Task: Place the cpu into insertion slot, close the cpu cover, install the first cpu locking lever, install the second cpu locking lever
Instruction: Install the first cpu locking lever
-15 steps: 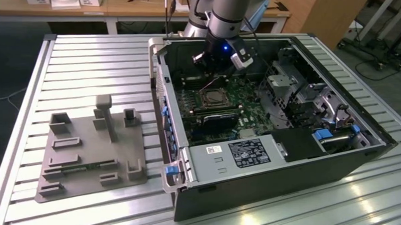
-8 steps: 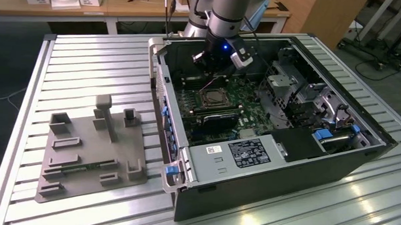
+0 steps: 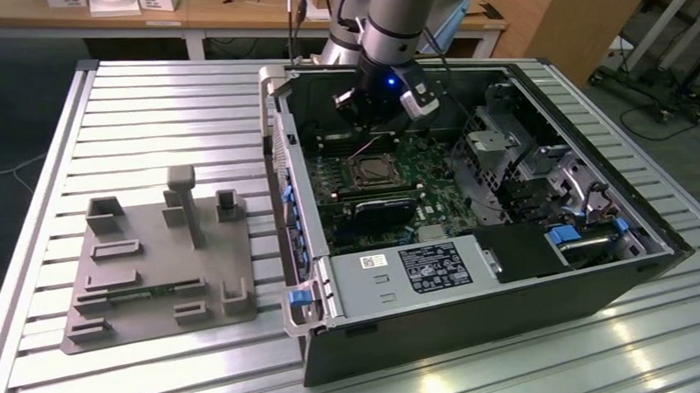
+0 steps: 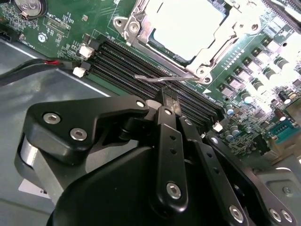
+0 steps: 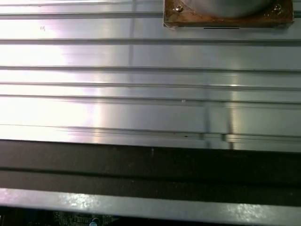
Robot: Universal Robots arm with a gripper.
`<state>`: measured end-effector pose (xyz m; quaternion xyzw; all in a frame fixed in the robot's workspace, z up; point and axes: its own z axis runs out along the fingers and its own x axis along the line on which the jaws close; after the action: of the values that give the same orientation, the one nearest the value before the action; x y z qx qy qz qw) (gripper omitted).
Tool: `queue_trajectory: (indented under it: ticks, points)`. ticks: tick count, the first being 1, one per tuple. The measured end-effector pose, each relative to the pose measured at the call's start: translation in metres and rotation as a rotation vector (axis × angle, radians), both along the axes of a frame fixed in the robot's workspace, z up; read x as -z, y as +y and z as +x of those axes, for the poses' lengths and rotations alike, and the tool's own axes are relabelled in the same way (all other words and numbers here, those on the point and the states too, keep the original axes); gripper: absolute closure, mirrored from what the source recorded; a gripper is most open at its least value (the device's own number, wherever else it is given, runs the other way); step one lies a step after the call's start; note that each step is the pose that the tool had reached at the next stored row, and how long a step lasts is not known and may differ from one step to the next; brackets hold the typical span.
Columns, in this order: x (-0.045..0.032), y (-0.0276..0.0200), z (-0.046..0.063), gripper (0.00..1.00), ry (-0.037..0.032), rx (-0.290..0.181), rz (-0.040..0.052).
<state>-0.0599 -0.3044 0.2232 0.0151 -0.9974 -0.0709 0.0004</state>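
In the second wrist view the cpu [image 4: 188, 23] lies in the insertion slot [image 4: 214, 44], its pale silvery top showing through the cut-out of the cpu cover [image 4: 143, 21], which lies flat over it. A thin wire locking lever [image 4: 155, 77] sticks out free along the socket's side, above the black memory slots [image 4: 127, 63]. My gripper [image 4: 167, 96] is shut with nothing between its black fingers [image 4: 168, 113], and its tip is right at that lever. In the exterior view the arm [image 3: 389, 71] hangs over the motherboard just behind the insertion slot [image 3: 374, 169].
The open computer case [image 3: 463, 323] lies on a slatted metal table [image 3: 155, 102]. A grey fixture plate [image 3: 162, 260] sits at the exterior view's left. Drive cages and cables [image 3: 526, 168] crowd the exterior view's right. A red-and-black cable [image 4: 42, 66] runs beside the memory slots.
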Motion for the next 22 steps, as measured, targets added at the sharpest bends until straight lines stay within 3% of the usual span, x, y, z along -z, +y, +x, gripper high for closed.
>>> queue_trajectory:
  ticks: [10, 11, 14, 16, 18, 22]
  points:
    - [0.0003, 0.0005, -0.0005, 0.9, 0.0002, 0.0, -0.0021]
    - [0.0004, 0.0006, -0.0005, 0.9, 0.0002, 0.0, -0.0055]
    - [0.0004, 0.0005, -0.0005, 0.9, 0.0001, 0.0, -0.0349]
    - [0.0003, 0.0005, -0.0005, 0.9, 0.0002, 0.0, -0.0451]
    - [0.0004, 0.0005, -0.0005, 0.9, 0.0001, 0.0, -0.0503]
    - [0.0003, 0.001, -0.0005, 0.9, 0.0002, 0.0, -0.0511]
